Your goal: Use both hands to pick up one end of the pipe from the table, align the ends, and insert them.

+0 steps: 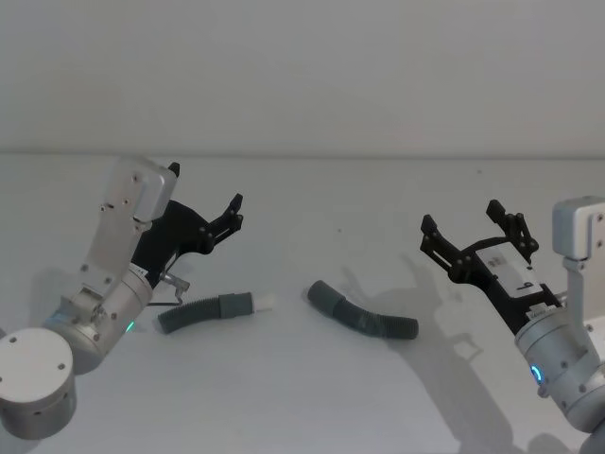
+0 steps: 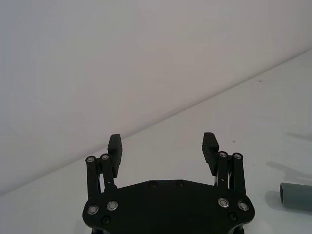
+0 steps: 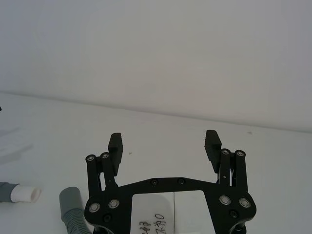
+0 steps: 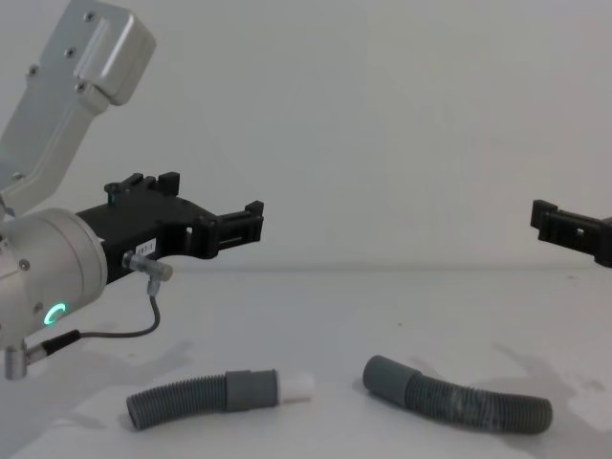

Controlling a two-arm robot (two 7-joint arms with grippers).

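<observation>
Now left hand point(image 2: 162, 141) and right hand point(image 3: 163, 139) hover, both released.
White-tipped hose point(image 1: 208, 309) and cuffed hose point(image 1: 364, 317) lie apart on the worktop point(image 1: 312, 397).

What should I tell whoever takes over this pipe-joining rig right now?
Left gripper: open, empty, raised above the table on the left.
Right gripper: open, empty, raised on the right.
White-tipped hose piece lies on the left and the socket hose piece on the right. Their ends face each other with a gap between.
Done: nothing grasped yet.
Left: grasp both pieces, align the plug tip with the socket cuff, insert.
</observation>
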